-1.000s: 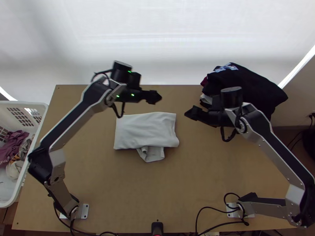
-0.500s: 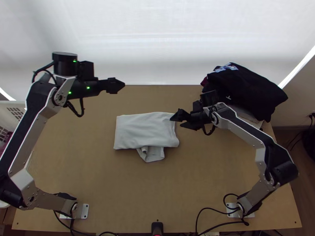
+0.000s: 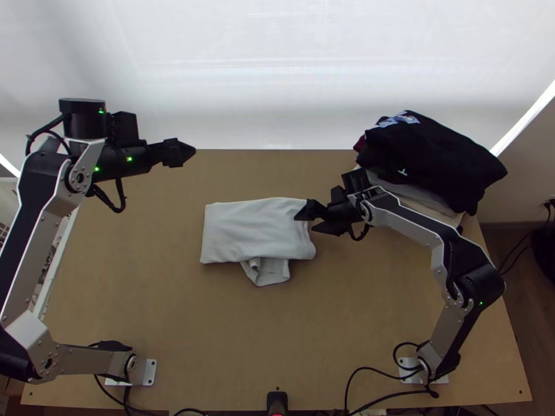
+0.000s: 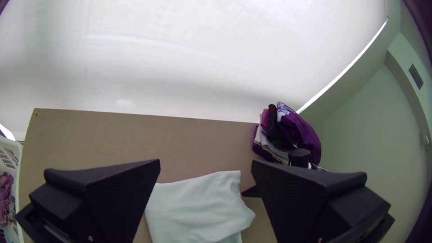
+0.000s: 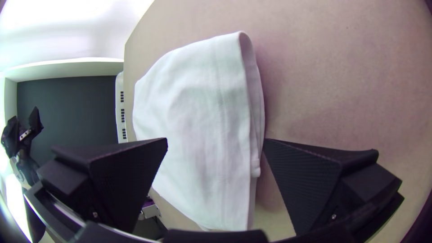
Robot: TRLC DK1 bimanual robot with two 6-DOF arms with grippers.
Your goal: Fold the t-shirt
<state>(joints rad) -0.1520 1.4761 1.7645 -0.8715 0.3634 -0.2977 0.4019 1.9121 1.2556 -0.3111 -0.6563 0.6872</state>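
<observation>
The right pincer (image 3: 304, 223) stands open at the right short edge of the white t-shirt (image 3: 251, 229), one finger over the cloth and the other just past the edge, so the edge runs between them; whether either touches the fabric I can't tell. That edge is what the next move seems to turn on: the t-shirt's long axis runs sideways across the table (image 3: 277, 340), leading away from the right pincer to its left, and the right arm (image 3: 409, 220) is clearly the nearer one. The t-shirt lies as a small, flat folded bundle, with nothing gripping it. More than one layer shows along the short edge, and a smaller flap (image 3: 269, 272) pokes out from under the long side facing the arm bases. Which part of the t-shirt the flap is, and how many layers lie beneath, is hidden. A pinch here would probably have to take in every layer, or the top could slide off the rest; tucking the flap in looks like work left to do. Behind the right pincer, on the side away from the t-shirt, sits a pile of clothes (image 3: 433, 159), dark on top, its lower layers partly covered by the right arm. Farther off, beyond the t-shirt's far left corner, the left pincer (image 3: 189, 150) is open and holds nothing. Past it, the basket (image 4: 12, 146) is cut off at the side.
</observation>
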